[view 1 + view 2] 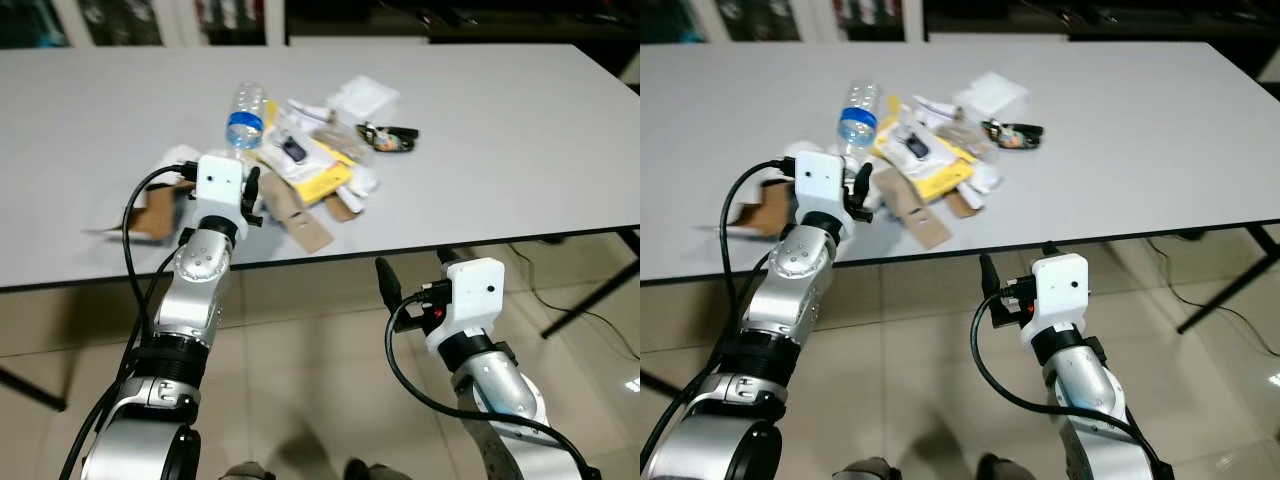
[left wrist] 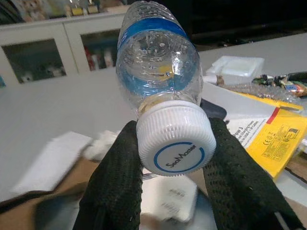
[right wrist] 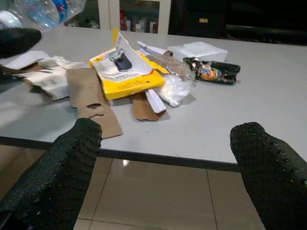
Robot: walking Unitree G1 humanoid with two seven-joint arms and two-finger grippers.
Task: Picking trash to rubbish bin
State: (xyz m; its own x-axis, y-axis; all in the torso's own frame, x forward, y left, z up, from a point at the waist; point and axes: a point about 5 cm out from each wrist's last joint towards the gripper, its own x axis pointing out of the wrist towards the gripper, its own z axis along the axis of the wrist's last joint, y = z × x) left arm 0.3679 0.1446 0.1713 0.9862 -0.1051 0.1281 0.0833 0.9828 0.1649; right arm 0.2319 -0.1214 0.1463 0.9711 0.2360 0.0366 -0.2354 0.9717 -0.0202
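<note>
A clear plastic bottle (image 1: 245, 112) with a blue label and a white cap (image 2: 175, 142) is held up by my left gripper, at the left of a trash pile on the pale grey table (image 1: 500, 150). My left gripper (image 2: 172, 127) reaches over the table's front edge, its two fingers pressed on either side of the cap. The pile holds a yellow package (image 1: 305, 162), brown cardboard pieces (image 1: 300, 215), a white packet (image 1: 362, 97), clear wrap and a dark snack wrapper (image 1: 390, 138). Higher than and in front of the table edge, my right gripper (image 1: 415, 272) is open and holds nothing, facing the pile (image 3: 124, 72).
More cardboard (image 1: 155, 212) lies at the table's left, beside my left wrist. The table's dark front edge (image 1: 480, 243) runs across in front of both arms. A table leg (image 1: 590, 300) stands at the right on the tiled floor (image 1: 300, 380). Cabinets line the back wall.
</note>
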